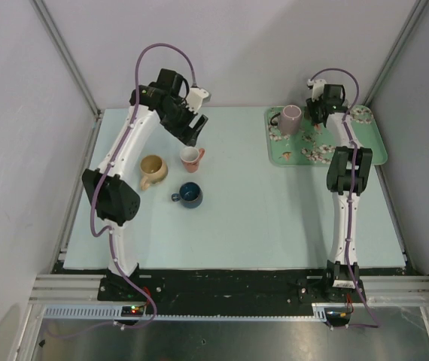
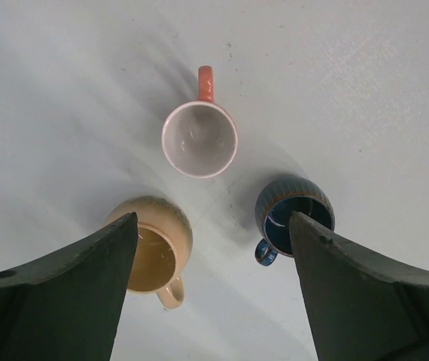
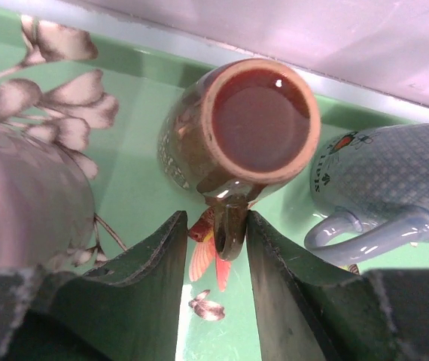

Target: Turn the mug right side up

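right gripper (image 3: pixel 216 216): at the far end of the green tray (image 3: pixel 139 188), its fingers standing close on either side of the brown mug's handle. one pad looks to be against the handle and a sliver of tray shows past the other. i can't tell whether it has really pinched it yet.
brown mug (image 3: pixel 260 120): on the tray near its back rim, between the other two mugs there. a bare clay ring and a shallow glossy hollow face up at the wrist camera, so it looks to be sitting bottom up. its handle points back towards the gripper.
pink mug (image 1: pixel 290 120): on the tray's left part, just beside the brown one.
grey-blue mug (image 3: pixel 395 180): patterned, on the other side of the brown mug and very near it, handle towards the camera.
left gripper (image 2: pixel 213 219): jaws spread wide with nothing in them, hanging above the table (image 1: pixel 275 210) over a cluster of three mugs.
orange mug (image 2: pixel 199 139): mouth up, white inside, on the bare table.
tan mug (image 2: pixel 154 248): mouth up, near the orange one.
blue mug (image 2: pixel 291 209): mouth up, near the other two, well apart from the tray.
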`<state>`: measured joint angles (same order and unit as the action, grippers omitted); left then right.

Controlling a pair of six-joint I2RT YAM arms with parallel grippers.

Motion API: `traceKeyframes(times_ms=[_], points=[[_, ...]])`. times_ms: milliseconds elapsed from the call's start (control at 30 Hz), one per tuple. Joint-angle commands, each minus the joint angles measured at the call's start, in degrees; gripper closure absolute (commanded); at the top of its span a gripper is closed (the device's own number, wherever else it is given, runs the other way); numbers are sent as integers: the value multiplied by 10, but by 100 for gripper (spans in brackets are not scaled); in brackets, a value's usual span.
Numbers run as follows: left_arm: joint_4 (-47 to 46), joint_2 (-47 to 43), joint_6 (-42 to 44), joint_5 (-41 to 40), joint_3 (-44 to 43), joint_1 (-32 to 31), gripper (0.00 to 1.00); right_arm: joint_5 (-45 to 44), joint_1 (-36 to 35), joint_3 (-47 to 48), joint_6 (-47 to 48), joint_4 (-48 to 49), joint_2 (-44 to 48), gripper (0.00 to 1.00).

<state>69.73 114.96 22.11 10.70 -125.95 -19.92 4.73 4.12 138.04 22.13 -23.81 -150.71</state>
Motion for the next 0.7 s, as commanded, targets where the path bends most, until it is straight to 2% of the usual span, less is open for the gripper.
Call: traceKeyframes(times_ms=[0,233,400,500,667], points=[[3,-15,15,-5,-32,14,14,-29,-3,17,65,1,-16,59],[2,-4,20,-2,-56,19,14,-57,-1,20,81,33,-26,58],[3,5,24,-9,-70,20,14,-54,0,21,83,64,-27,65],[3,7,29,-12,-75,20,13,-24,-3,23,87,70,-27,66],[2,8,33,-20,-76,20,13,-22,-7,30,100,73,-33,69]])
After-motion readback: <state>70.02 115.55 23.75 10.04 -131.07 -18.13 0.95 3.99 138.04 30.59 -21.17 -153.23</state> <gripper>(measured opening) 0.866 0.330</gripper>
